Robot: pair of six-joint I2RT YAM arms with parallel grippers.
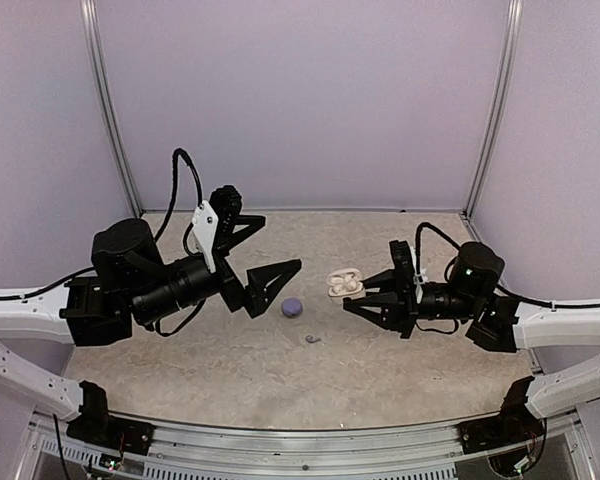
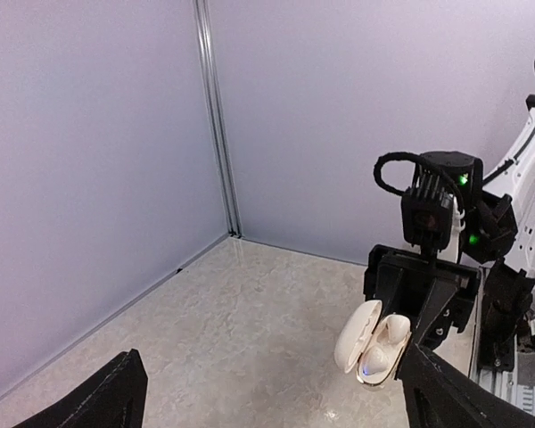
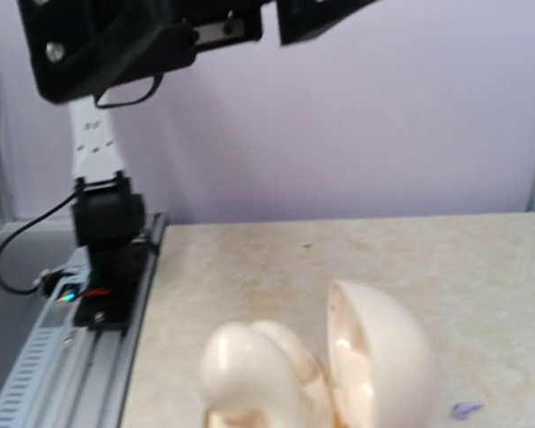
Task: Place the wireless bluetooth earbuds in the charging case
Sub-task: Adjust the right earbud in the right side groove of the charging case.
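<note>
As it is seen from above, left gripper (image 1: 280,242): the black two-finger jaws are spread wide and nothing is held between them; it is raised over the table, left of the centre.
fingers of the left gripper (image 2: 107,401): only the two black tips are seen, at the bottom corners of the left wrist view, far apart, with bare table between them.
right gripper (image 1: 358,293): it is closed narrow on the white case and is pointed toward the left arm.
white glossy oval charging case (image 1: 343,285): the lid is hinged open; the case is gripped at the tip of the right gripper, right of the table centre. It is not resting on the table.
white stemmed earbud (image 2: 394,332): it is seated in the base of the white case, beside the open lid; a small blue light is seen lower on the base.
small round lilac-purple case (image 1: 292,307): it is laid on the table between the two grippers, just left of the white case; it appears closed and is touched by nothing.
tiny lilac-purple stemmed earbud (image 1: 313,340): it is laid loose on the table, near the lilac-purple case on its nearer right side, outside both cases and apart from both grippers.
table (image 1: 230,360): a beige mottled surface, enclosed by pale lilac walls.
</note>
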